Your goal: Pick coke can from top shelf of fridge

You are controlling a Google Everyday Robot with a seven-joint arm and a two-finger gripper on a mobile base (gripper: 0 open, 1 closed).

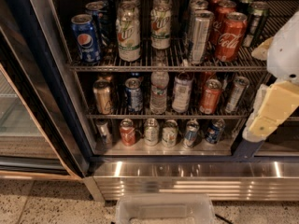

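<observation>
The fridge (56, 78) stands open, with a ribbed steel base (187, 181). On its top shelf (163, 67), a row of red coke cans runs back at the right; the front coke can (230, 36) stands upright at the rail. A tall silver can (200, 36) stands just left of it. My gripper (270, 104), white and cream, hangs at the right edge of the view, in front of the fridge's right post. It is to the right of and below the front coke can, apart from it, and holds nothing that I can see.
Blue Pepsi cans (86, 38) and green-white cans (128, 34) fill the shelf's left and middle. The lower rack (163, 115) holds bottles and a shorter orange-red can (210, 96). The glass door (23, 125) stands open at left. A clear plastic bin (163, 210) sits on the floor.
</observation>
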